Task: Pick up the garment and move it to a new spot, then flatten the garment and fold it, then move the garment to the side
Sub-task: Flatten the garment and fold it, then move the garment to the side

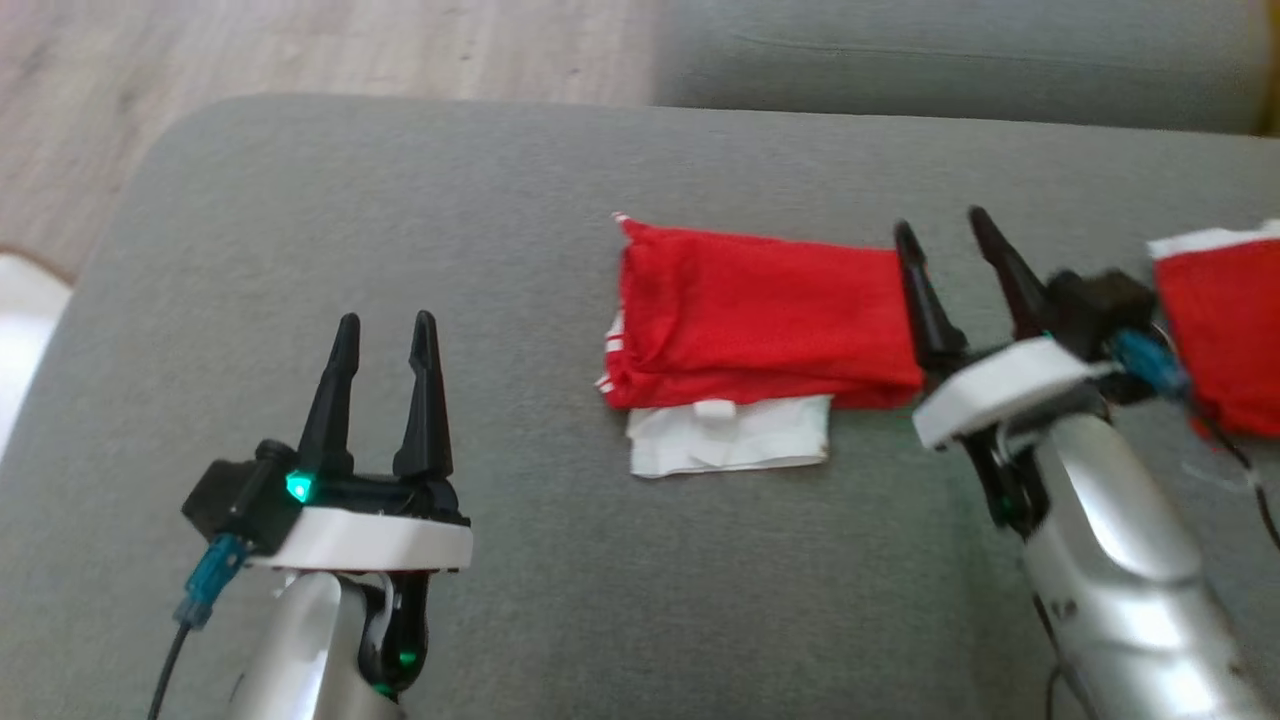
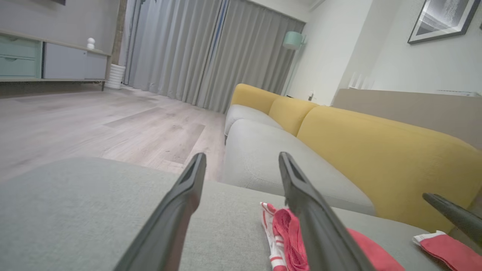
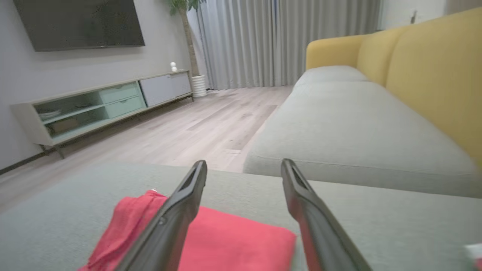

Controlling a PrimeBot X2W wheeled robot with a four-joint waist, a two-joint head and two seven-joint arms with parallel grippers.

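The right gripper [image 1: 940, 222] hangs with its jaws spread and nothing between them. The garment [image 1: 760, 310] lies just off its left finger as a folded red bundle on the grey cushion [image 1: 500, 180]. In the right wrist view the red cloth [image 3: 233, 241] sits below and to the left of the fingers, passing under the left one. Whether that finger touches the fabric I cannot tell. The left gripper [image 1: 386, 320] is likewise spread and empty, with the garment ahead of it and off to its right, well apart. In its own wrist view the bundle's striped end [image 2: 280, 237] shows beside the right finger. A white layer [image 1: 730, 435] sticks out from under the red on the side facing the robot. A second red cloth [image 1: 1220, 330] with a white edge lies to the right of the right gripper, past its wrist. Whether it belongs to the same piece I cannot tell. Judging from how it lies, the folding looks done, and the step left is carrying the bundle to the side. That calls for a grip through all the layers at once, probably at the end nearest the right gripper. Otherwise the white layer may slide out and the fold open.
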